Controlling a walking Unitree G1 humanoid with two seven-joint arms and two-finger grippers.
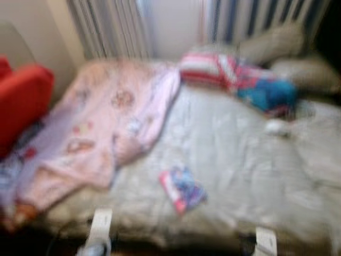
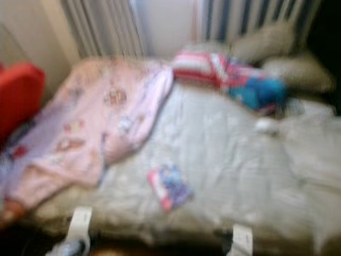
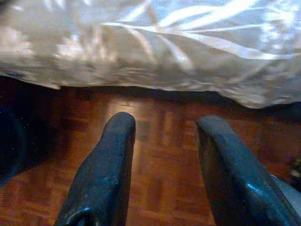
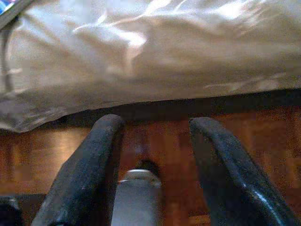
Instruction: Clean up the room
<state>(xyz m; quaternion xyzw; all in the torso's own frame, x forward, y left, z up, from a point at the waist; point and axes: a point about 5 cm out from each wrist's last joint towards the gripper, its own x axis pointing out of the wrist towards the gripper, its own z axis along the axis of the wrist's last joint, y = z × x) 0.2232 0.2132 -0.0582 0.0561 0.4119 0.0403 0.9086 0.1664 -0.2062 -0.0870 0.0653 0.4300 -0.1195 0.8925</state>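
A bed (image 1: 240, 176) under a pale grey cover is seen ahead, blurred, with a pink blanket (image 1: 106, 122) draped over its left side, a small colourful packet (image 1: 182, 189) lying near the front edge, and a striped red-and-white pillow (image 1: 210, 69) beside a blue bundle (image 1: 269, 93) at the back. The left gripper (image 3: 164, 165) is held low over the wooden floor (image 3: 160, 141) before the bed's edge, fingers parted and nothing held. The right gripper (image 4: 157, 165) is likewise spread and empty just short of the hanging cover.
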